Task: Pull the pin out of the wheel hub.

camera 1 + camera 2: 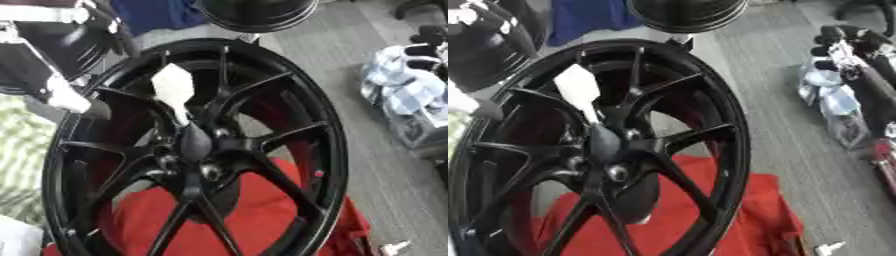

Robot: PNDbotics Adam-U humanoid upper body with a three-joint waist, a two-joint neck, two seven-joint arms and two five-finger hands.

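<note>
A large black spoked wheel stands tilted on a red cloth. From its hub a pin sticks up and to the left, with a wide flat white head that narrows to a stem at the hub. Neither hand touches the pin. A black-and-white arm comes in at the upper left, and its pale end lies at the wheel's left rim. My right hand shows dark at the right edge, well away from the wheel, with relaxed fingers and nothing in it.
A second black wheel stands behind at the top. Blue cloth lies at the upper left. A plastic-wrapped bundle sits on the grey floor to the right. Green striped fabric is at the left edge.
</note>
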